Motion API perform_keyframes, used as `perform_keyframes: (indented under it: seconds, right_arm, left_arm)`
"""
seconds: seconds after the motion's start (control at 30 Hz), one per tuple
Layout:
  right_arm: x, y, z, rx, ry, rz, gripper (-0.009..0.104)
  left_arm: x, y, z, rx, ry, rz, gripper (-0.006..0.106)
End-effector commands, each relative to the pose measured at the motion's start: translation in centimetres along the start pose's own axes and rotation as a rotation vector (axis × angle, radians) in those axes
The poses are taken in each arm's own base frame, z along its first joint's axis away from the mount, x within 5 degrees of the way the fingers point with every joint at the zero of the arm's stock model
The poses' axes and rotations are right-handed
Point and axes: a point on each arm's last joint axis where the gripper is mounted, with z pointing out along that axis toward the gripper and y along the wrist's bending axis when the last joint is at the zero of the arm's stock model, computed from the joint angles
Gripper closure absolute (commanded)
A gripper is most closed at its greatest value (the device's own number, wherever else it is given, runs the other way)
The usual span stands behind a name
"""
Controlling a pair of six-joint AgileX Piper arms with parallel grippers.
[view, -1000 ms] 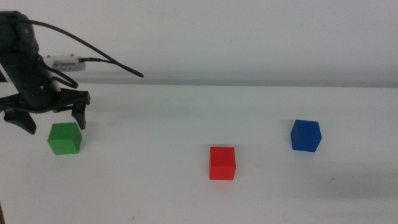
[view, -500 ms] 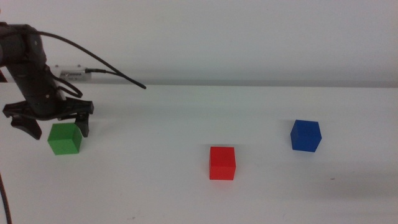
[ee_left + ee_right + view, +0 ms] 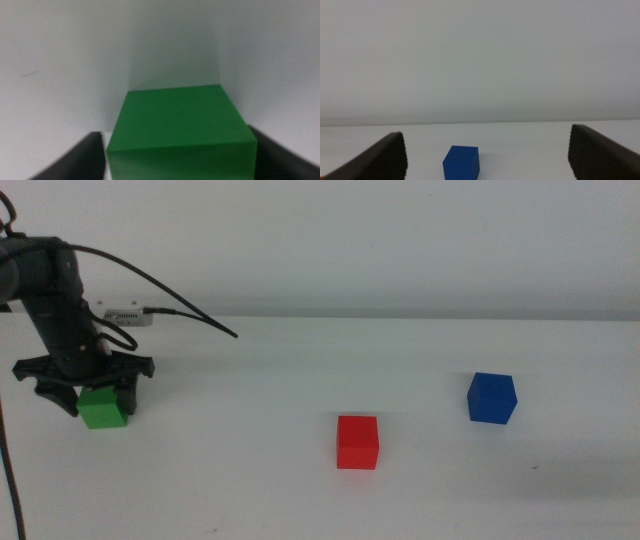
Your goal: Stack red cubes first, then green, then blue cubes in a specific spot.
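The green cube (image 3: 102, 410) sits on the white table at the far left. My left gripper (image 3: 97, 402) is lowered over it, open, with one jaw on each side. In the left wrist view the green cube (image 3: 180, 125) fills the space between the two dark jaws of the left gripper (image 3: 180, 162). The red cube (image 3: 357, 442) rests near the table's middle front. Further right and a little farther back stands the blue cube (image 3: 491, 398). My right gripper (image 3: 486, 145) is out of the middle view, open and empty, with the blue cube (image 3: 461, 162) ahead of it.
A black cable (image 3: 170, 290) runs from the left arm to a small white box (image 3: 125, 313) mounted on the same arm. Bare white table (image 3: 230, 480) lies between the green and red cubes.
The left gripper has come down, from above the green cube to straddling it at table level. The cubes have not moved.
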Motion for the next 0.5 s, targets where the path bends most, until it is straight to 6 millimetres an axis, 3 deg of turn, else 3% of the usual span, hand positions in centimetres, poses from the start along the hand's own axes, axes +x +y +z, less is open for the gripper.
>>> perform_keyframes:
  seconds: [0.0,0.13,0.23,0.37,0.47]
  right_arm:
    - [1.2,-0.1,-0.1,0.006,-0.005,-0.006,0.010]
    - [1.2,-0.1,-0.1,0.006,-0.005,-0.006,0.010]
    - [1.2,-0.1,-0.1,0.006,-0.005,-0.006,0.010]
    - [1.2,-0.1,-0.1,0.006,-0.005,-0.006,0.010]
    - [1.2,-0.1,-0.1,0.006,-0.005,-0.006,0.010]
  left_arm:
    - [0.1,0.1,0.2,0.000,0.010,-0.003,0.045]
    - [0.6,0.0,-0.5,0.030,0.046,-0.021,0.077]
    - [1.4,-1.5,-2.7,0.037,0.042,-0.012,0.100]
    - [4.0,-6.3,-7.6,-0.043,0.021,-0.041,0.102]
    - [6.3,-11.6,-10.0,-0.074,-0.055,-0.092,0.102]
